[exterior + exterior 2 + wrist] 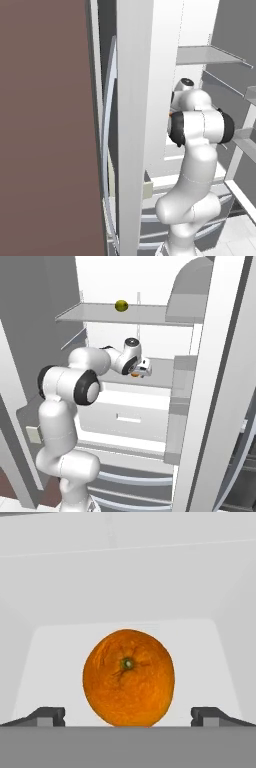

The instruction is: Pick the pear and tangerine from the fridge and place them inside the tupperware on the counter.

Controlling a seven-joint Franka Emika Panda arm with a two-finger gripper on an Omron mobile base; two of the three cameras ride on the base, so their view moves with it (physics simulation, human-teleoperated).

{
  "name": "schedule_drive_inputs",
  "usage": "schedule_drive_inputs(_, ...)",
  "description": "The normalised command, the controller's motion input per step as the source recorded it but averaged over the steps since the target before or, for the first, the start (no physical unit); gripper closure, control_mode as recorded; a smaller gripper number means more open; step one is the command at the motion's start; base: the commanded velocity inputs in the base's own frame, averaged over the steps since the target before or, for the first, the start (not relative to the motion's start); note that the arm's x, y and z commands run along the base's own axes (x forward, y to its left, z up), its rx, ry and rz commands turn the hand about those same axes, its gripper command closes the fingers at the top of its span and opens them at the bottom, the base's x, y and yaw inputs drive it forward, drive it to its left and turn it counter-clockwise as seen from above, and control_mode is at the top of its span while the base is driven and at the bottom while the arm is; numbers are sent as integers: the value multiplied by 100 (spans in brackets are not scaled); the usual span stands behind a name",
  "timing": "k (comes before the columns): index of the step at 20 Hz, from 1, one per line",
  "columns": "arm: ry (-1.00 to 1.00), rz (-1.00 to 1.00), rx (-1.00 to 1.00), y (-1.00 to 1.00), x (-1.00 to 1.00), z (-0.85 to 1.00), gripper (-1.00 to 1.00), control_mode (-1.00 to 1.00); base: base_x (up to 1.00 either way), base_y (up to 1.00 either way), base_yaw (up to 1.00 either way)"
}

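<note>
The fridge (150, 281) stands open, showing its white interior. The pear (121, 305), yellow-green, rests on the upper glass shelf (95, 313). On the middle shelf, the arm reaches in toward the tangerine (128, 677), a bright orange ball with its stem end facing the hand camera. My gripper (127, 717) is open, its fingertips (47, 716) wide apart on either side of the fruit and not touching it. From the right base view the gripper (141, 370) sits right against the tangerine (135, 375). The tupperware and the counter are out of view.
A white drawer (125, 416) lies below the middle shelf. Door bins (182, 406) and the open door's white edge (220, 381) stand close on the right. A brown wall panel (45, 125) and the other door's edge (135, 125) stand to the arm's left.
</note>
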Motion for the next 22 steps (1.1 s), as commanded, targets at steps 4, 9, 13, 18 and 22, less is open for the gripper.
schedule_drive_inputs(4, 3, 0, 0, 0, 19, -5, -100, -100, 0, 0, 0)
schedule_drive_inputs(9, 0, 0, 0, 0, 16, -2, -100, -100, 0, 0, 0)
schedule_drive_inputs(13, 0, 0, 0, 0, 8, -5, -100, -100, 0, 0, 0)
schedule_drive_inputs(18, 0, 0, 0, 0, 0, -23, -100, -100, 0, 0, 0)
schedule_drive_inputs(22, 0, 0, 0, 0, 0, -25, 100, -100, 0, 0, 0)
